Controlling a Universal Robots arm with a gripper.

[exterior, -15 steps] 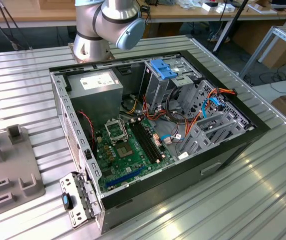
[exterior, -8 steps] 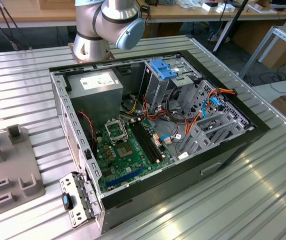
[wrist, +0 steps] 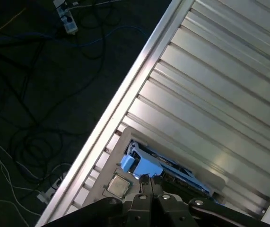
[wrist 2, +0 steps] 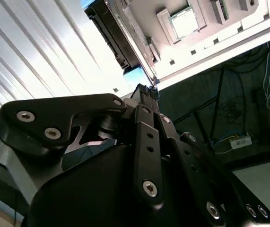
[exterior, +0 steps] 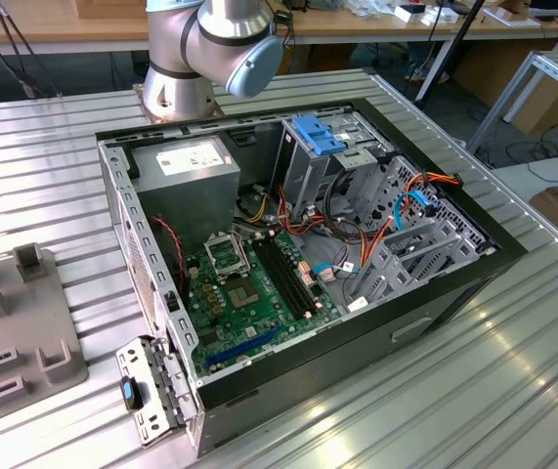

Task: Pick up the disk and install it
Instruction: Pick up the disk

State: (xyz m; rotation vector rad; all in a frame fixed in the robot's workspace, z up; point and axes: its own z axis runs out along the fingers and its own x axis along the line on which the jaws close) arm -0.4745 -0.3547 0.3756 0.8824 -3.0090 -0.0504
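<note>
I see my arm [exterior: 210, 44], its silver joints bent, standing just beyond the computer case's [exterior: 435, 313] far wall. In both wrist views my gripper [wrist: 145, 178] has its black fingers [wrist 2: 146, 137] closed tip to tip.

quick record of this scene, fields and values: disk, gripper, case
disk: blue-railed, lying on the grey fixture plate
gripper: high above the disk
beside disk: a square chip on the same plate
case: open, on the slatted table
drive cage: blue-topped, inside the case
progress: disk not yet installed
</note>
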